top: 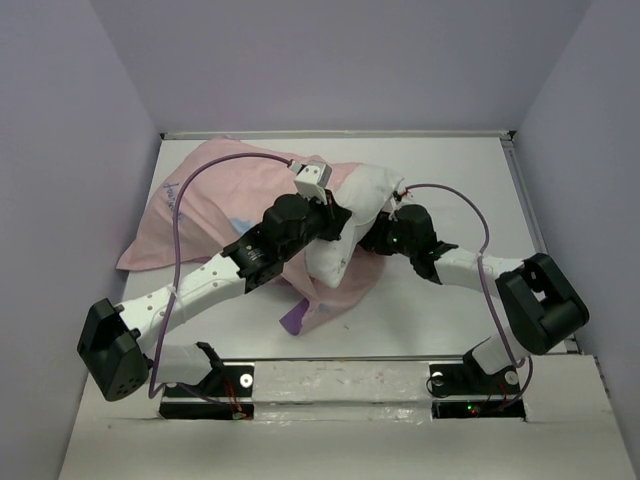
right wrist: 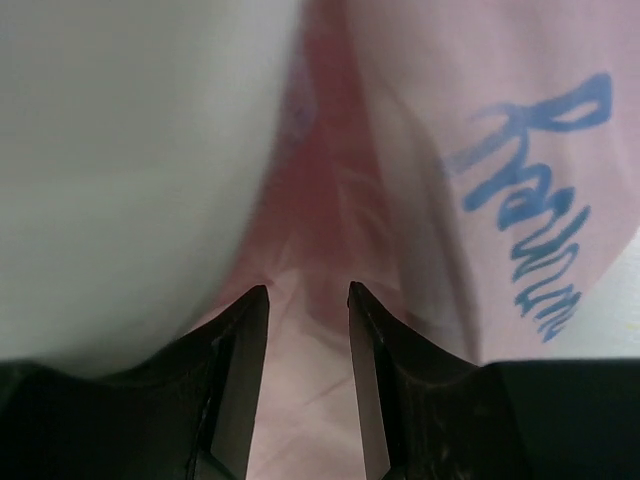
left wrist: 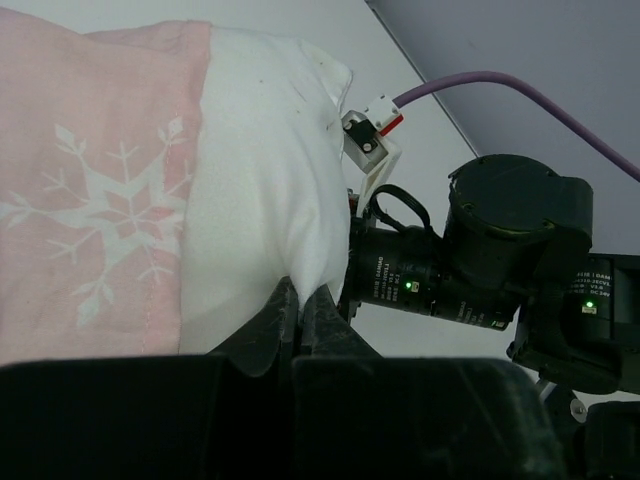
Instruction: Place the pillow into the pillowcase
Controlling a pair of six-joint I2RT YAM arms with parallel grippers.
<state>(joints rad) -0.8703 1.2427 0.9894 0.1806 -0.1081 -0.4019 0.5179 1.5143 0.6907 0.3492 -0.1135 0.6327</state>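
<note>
The white pillow [top: 375, 195] lies at the table's middle with its left part inside the pink pillowcase [top: 220, 200], which spreads to the back left. My left gripper [top: 340, 218] is shut on a pinch of the pillow's white fabric [left wrist: 260, 180], at the jaws [left wrist: 300, 292], beside the pillowcase's snowflake-printed edge [left wrist: 90, 190]. My right gripper [top: 372, 240] is at the pillow's near right side. It is open [right wrist: 303, 295], with pink pillowcase fabric [right wrist: 400, 150] lying between and beyond its fingers and the pillow [right wrist: 130, 150] on the left.
A loose pink-purple flap of the pillowcase [top: 330, 295] hangs toward the near edge. Purple cables [top: 185, 200] loop over both arms. The right arm's wrist [left wrist: 500, 240] is close beside my left gripper. Walls enclose the white table [top: 450, 300] on three sides.
</note>
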